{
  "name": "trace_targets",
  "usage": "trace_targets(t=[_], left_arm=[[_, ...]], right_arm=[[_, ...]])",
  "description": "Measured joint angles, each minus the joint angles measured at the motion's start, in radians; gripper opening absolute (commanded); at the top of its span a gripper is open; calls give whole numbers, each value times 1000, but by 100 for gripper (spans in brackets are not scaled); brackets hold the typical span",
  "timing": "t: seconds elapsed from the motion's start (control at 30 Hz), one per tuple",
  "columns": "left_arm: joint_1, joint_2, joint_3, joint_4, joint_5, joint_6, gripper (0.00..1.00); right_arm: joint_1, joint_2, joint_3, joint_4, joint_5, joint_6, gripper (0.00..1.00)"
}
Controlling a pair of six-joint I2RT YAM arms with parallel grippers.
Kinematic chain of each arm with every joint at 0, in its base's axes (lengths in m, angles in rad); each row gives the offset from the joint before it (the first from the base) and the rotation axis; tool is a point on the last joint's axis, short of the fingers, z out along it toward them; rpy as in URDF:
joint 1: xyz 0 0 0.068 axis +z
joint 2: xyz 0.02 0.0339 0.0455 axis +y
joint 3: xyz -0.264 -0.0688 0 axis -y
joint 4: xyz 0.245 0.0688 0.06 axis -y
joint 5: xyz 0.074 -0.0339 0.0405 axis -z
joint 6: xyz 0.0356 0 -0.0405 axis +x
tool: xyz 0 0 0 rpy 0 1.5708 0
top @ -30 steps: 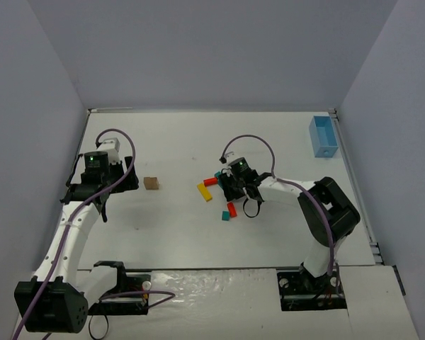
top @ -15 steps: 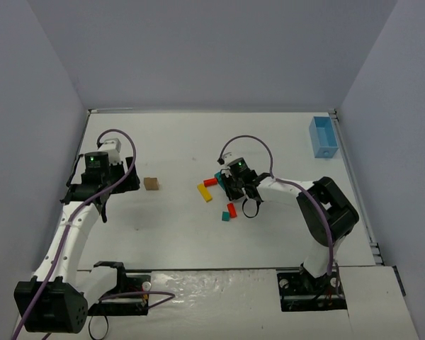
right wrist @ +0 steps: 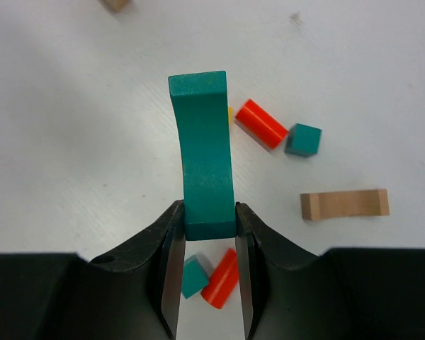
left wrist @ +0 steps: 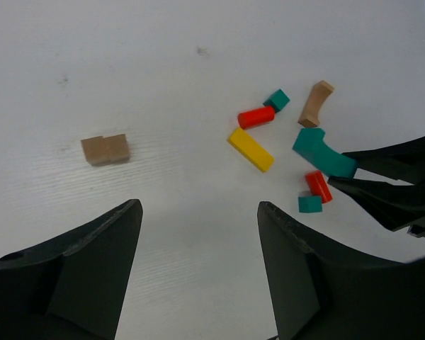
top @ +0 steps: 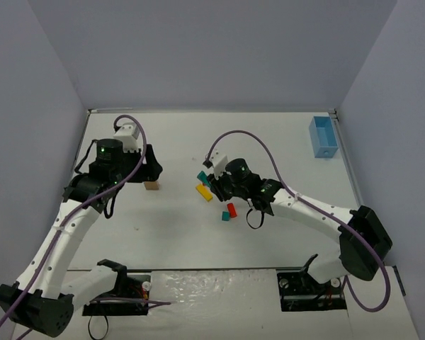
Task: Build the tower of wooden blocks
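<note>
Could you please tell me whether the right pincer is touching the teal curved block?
Touching: in the right wrist view, the right pincer clamps the teal curved block on both sides, no gap.

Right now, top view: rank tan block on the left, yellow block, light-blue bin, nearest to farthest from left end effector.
From the left end effector:
1. tan block, just beside it, left side.
2. yellow block, mid-table among loose pieces.
3. light-blue bin, far right edge.

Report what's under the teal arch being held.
Only a sliver of yellow block shows; the teal arch covers the rest. A red cylinder and teal cube show between the right hand's fingers.
</note>
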Motion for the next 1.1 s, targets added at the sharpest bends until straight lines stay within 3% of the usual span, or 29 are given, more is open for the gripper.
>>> trace_targets(t=[0.23, 0.53, 0.93, 1.1], left_arm=[[-242, 100, 35, -19, -89, -71, 61], [-421, 237, 87, -22, -245, -109, 56], [-480, 322, 95, -25, -320, -120, 49], [-482, 323, 95, -24, -319, -131, 32]], right_arm=[[67, -59, 0, -16, -60, -33, 0], [112, -64, 0, -46, -86, -50, 0], [116, -66, 0, -56, -89, -60, 0], [119, -66, -1, -56, -89, -61, 0]])
